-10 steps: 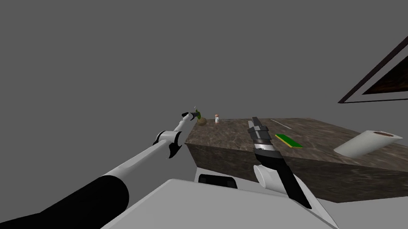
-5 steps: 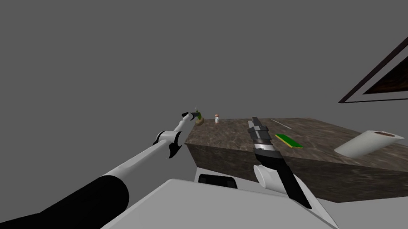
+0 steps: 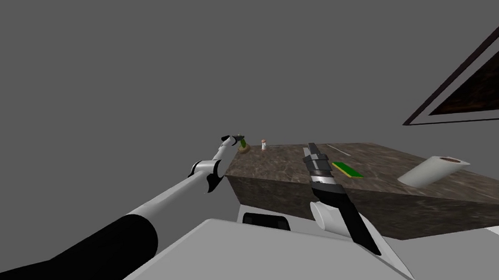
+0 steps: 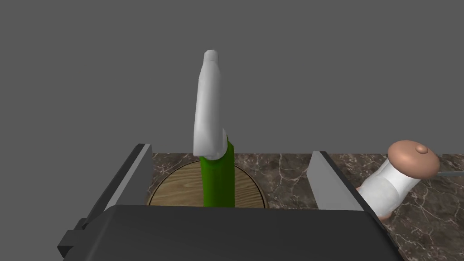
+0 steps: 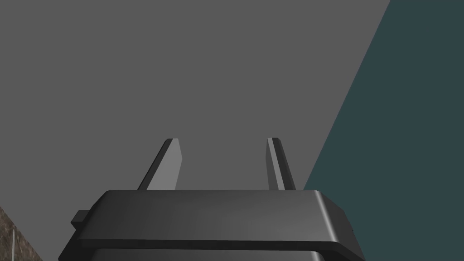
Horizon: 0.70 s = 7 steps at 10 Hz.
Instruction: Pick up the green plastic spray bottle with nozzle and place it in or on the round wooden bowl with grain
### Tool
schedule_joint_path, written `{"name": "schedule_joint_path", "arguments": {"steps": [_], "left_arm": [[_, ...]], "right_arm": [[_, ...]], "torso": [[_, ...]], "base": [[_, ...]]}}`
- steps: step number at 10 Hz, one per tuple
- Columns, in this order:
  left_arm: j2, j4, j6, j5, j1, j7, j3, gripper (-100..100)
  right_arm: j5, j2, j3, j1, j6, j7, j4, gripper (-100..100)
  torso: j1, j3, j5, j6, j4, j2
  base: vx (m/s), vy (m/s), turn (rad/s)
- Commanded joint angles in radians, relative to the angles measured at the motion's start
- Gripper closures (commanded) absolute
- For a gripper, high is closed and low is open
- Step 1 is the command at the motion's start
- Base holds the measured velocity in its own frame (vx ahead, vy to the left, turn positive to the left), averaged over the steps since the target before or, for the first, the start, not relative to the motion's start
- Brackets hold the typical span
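left gripper: fingers wide apart, clear of the bottle's sides | green spray bottle: lower than a second ago, stood upright in wooden bowl on marbled counter | right gripper: open, idle | task: placement looked done

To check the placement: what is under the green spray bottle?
A round wooden bowl, on the marbled counter. The dark body of the left claw covers the spray bottle at its base, so contact cannot be seen.
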Motion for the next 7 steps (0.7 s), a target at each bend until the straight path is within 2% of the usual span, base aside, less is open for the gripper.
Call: {"name": "schedule_joint_path", "arguments": {"steps": [1, 2, 3, 4, 5, 6, 7], "left_arm": [[0.002, 0.002, 0.013, -0.003, -0.012, -0.027, 0.045, -100], [-0.005, -0.029, 0.048, -0.052, -0.021, -0.045, 0.077, -100], [-0.005, -0.029, 0.048, -0.053, -0.021, -0.045, 0.108, -100], [-0.012, -0.061, 0.083, -0.103, -0.029, -0.063, 0.14, -100], [-0.012, -0.061, 0.083, -0.103, -0.029, -0.063, 0.17, -100], [-0.012, -0.061, 0.083, -0.103, -0.029, -0.063, 0.186, -100], [-0.019, -0.093, 0.118, -0.146, -0.038, -0.081, 0.223, -100]], "right_arm": [[0.0, 0.0, 0.0, 0.0, 0.0, 0.0, 0.0, 0], [0.0, 0.0, 0.0, 0.0, 0.0, 0.0, 0.0, 0], [0.0, 0.0, 0.0, 0.0, 0.0, 0.0, 0.0, 0], [0.0, 0.0, 0.0, 0.0, 0.0, 0.0, 0.0, 0], [0.0, 0.0, 0.0, 0.0, 0.0, 0.0, 0.0, 0], [0.0, 0.0, 0.0, 0.0, 0.0, 0.0, 0.0, 0], [0.0, 0.0, 0.0, 0.0, 0.0, 0.0, 0.0, 0]], "torso": [[0.0, 0.0, 0.0, 0.0, 0.0, 0.0], [0.0, 0.0, 0.0, 0.0, 0.0, 0.0], [0.0, 0.0, 0.0, 0.0, 0.0, 0.0], [0.0, 0.0, 0.0, 0.0, 0.0, 0.0], [-0.001, 0.001, 0.0, 0.0, 0.0, 0.001], [0.0, 0.0, 0.0, 0.0, 0.0, 0.001], [0.001, 0.0, 0.0, -0.001, 0.0, 0.0]], "base": [[-0.019, -0.01, -0.051], [-0.025, -0.019, -0.085], [-0.025, -0.016, -0.043], [-0.031, -0.021, -0.076], [-0.023, -0.016, -0.055], [-0.007, -0.006, -0.001], [-0.014, -0.012, -0.082]]}}
